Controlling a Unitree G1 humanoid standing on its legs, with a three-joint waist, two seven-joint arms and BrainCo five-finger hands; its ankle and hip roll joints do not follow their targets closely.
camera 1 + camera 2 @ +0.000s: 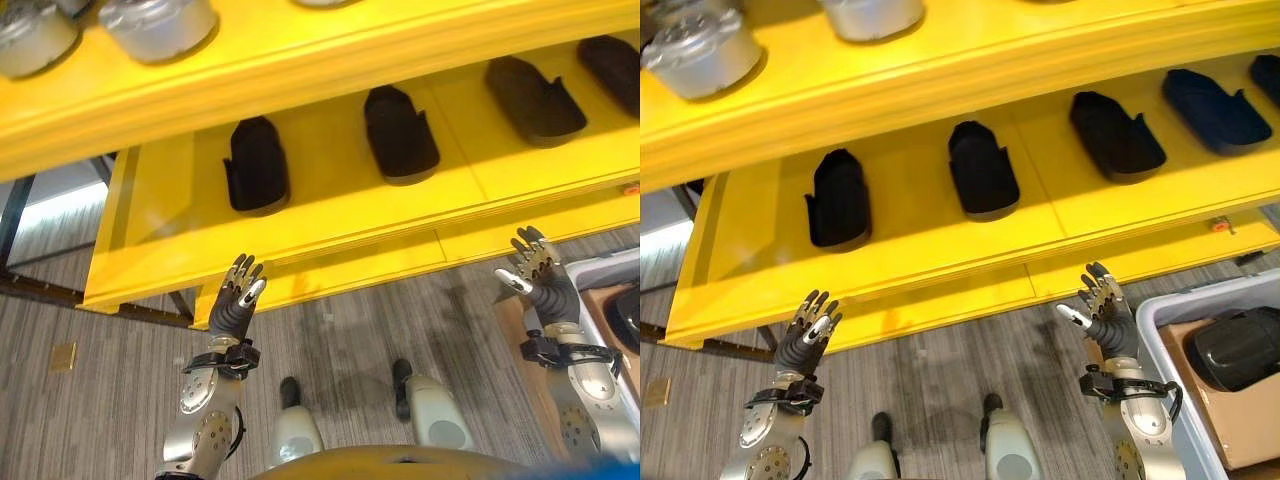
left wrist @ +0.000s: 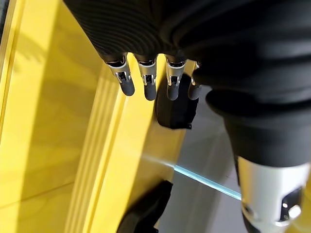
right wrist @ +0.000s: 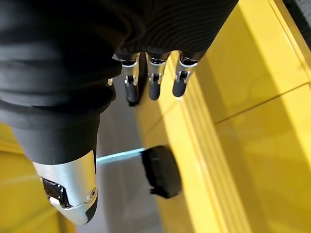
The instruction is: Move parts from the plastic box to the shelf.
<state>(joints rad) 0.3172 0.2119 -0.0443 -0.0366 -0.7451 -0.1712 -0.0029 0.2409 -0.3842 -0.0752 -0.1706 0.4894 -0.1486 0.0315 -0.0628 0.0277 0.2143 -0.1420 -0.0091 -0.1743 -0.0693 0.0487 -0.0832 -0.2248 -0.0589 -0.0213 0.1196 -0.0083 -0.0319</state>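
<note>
Both hands raised, empty, just short of front lip of bright yellow metal shelf (image 1: 940, 275). Left hand (image 1: 237, 298) toward shelf's left end, right hand (image 1: 1106, 308) toward its right; fingers on each straight and spread, holding nothing.

Pale grey plastic box (image 1: 1160, 330) below shelf's right end, on floor side, just beside right hand. Inside, on brown cardboard liner (image 1: 1240, 425): one dark rounded moulded part (image 1: 1238, 348). Next part to move, by judgement.

Key relation: part away from shelf and outward of right fingers, behind them as they point at shelf. Right hand far nearer; left hand well apart, across shelf's width. Part's long axis hard to tell, partly cut by frame edge.

On shelf's lower tier: row of black shoe-shaped parts (image 1: 982, 168), long axes running front to back. Upper tier: silver-grey round metal housings (image 1: 702, 55).
</note>
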